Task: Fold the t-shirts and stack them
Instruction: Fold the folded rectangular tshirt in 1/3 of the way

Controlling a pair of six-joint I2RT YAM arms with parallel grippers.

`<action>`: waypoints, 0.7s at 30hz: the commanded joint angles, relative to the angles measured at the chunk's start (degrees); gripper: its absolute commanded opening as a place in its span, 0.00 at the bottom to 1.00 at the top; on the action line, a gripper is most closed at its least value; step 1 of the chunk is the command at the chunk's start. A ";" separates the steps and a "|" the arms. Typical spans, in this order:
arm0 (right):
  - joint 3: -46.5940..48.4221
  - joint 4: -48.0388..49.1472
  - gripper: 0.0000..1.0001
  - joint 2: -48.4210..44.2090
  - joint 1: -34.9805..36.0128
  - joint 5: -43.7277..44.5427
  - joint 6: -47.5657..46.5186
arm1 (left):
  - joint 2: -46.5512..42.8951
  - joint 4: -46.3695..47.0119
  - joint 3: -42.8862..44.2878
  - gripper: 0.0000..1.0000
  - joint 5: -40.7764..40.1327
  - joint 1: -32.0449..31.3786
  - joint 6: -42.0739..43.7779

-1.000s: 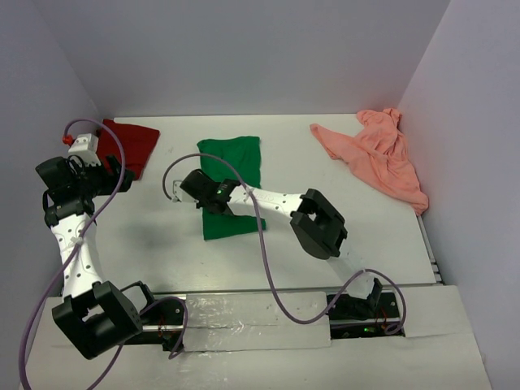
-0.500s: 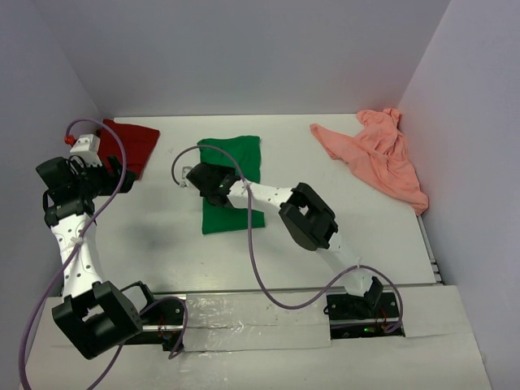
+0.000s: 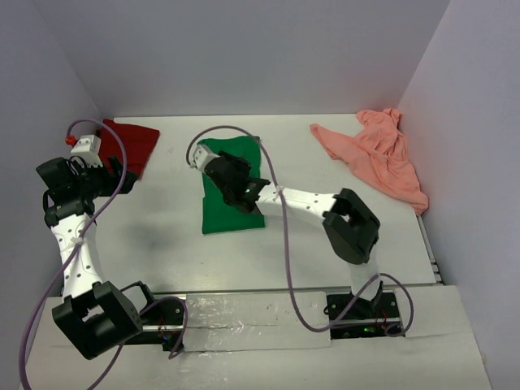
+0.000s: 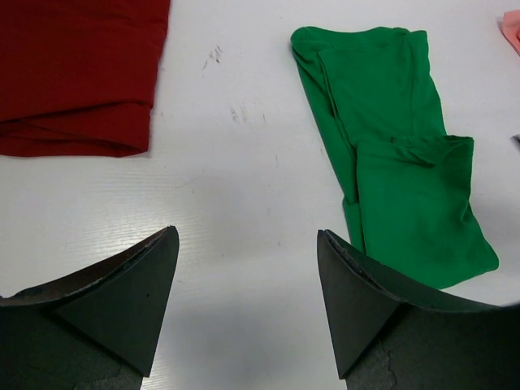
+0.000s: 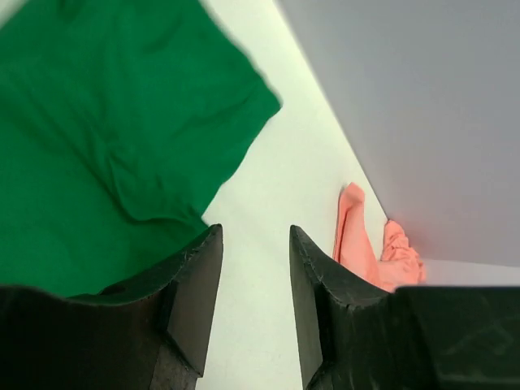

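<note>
Well, at the far left the dark red t-shirt (image 3: 134, 143) lies folded flat in the back-left corner of the table (image 3: 162, 244). The left arm partly covers it in the top view. The left gripper (image 4: 246, 244) hangs just on the near side of that shirt. Its jaws are spread wide, with only bare tabletop between them (the left wrist view shows this plainly). Toward the middle lies the bright green t-shirt (image 3: 231, 221), folded into a long strip running from back to front. A wider doubled layer sits at its near end. The right gripper (image 5: 253, 244) is over the middle of this strip, its arm reaching in from the right. Its fingers stand a little apart and grasp nothing, with white table showing in the gap. Whether they touch the cloth I cannot tell. At the far right the salmon-pink t-shirt (image 3: 378, 158) lies crumpled and unfolded along the right wall, well apart from the other two.
</note>
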 commanded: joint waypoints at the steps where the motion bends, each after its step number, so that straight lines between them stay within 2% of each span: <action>1: 1.30 -1.99 0.45 -9.22 1.53 -1.19 7.85 | -1.24 0.53 1.35 0.78 1.97 0.48 0.43; 2: 1.03 -3.39 0.48 -10.36 1.62 -2.15 10.39 | -1.33 0.62 1.26 0.78 1.89 0.48 0.34; 5: 2.08 -15.94 0.52 -14.49 1.97 -16.45 13.91 | -1.33 0.45 1.34 0.78 2.41 0.48 0.34; 6: 0.26 -17.54 0.53 -15.55 2.06 -21.54 13.93 | -1.24 0.53 1.26 0.78 2.50 0.48 0.25; 7: -0.80 -18.08 0.53 -16.86 2.93 -22.72 13.93 | -1.24 0.36 1.26 0.78 2.59 0.48 0.34; 17: -19.60 -9.74 0.54 -13.37 12.24 -12.38 2.43 | -2.12 0.01 1.26 0.78 2.50 0.48 0.60; 21: -22.35 -5.78 0.55 -11.00 15.33 -9.99 0.31 | -2.21 -0.08 1.26 0.78 2.41 0.48 0.78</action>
